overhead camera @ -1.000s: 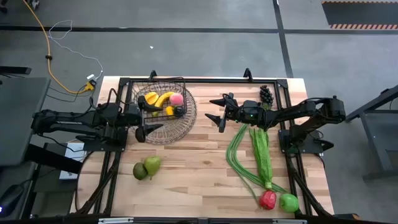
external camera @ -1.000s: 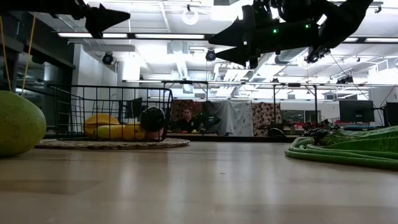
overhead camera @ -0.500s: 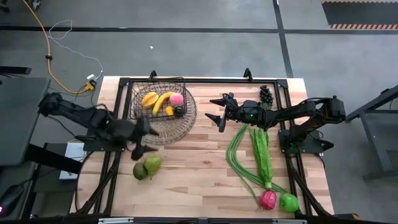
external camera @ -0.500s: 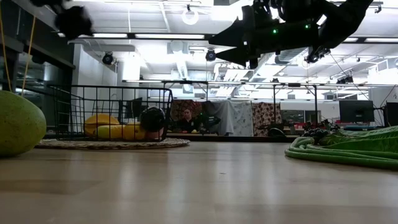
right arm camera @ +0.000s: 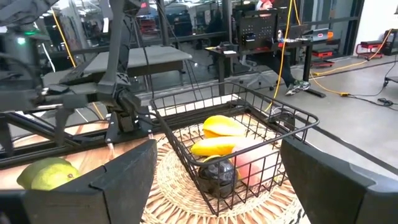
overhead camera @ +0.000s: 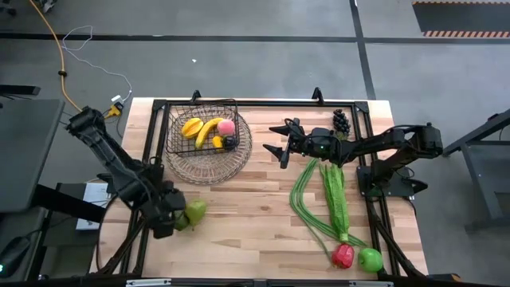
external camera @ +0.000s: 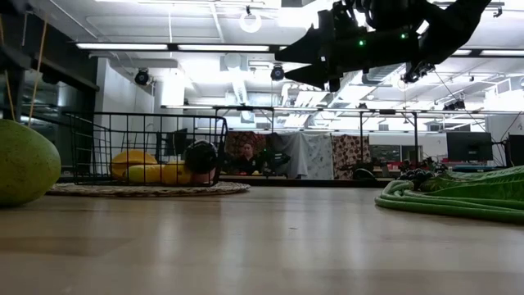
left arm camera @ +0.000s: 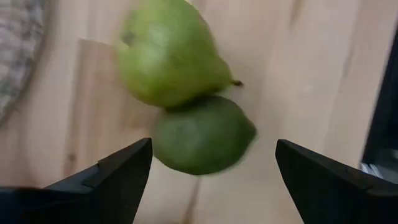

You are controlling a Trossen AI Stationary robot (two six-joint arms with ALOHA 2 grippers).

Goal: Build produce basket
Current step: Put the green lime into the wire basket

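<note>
The dark wire basket [overhead camera: 203, 130] stands on a round woven mat [overhead camera: 215, 163] at the far left of the table and holds a banana, a peach, an orange piece and a dark fruit. A green pear and a darker green fruit lie side by side on the table near the left edge. My left gripper [overhead camera: 175, 219] is open just above them; in the left wrist view its fingers stand on either side of the darker green fruit, with the lighter pear [left arm camera: 168, 56] beyond. My right gripper [overhead camera: 275, 143] hangs open in the air right of the basket.
Dark grapes [overhead camera: 341, 121] lie at the far right. Long green beans [overhead camera: 305, 199] and leafy greens [overhead camera: 335, 195] stretch along the right side toward a red pepper [overhead camera: 343, 255] and a green apple [overhead camera: 370, 258] at the near right corner. Bare wood lies in the middle.
My left gripper has swung away from the basket's near side toward the table's near left edge and has come down over the two green fruits. The right arm has kept still, and no fruit has moved.
</note>
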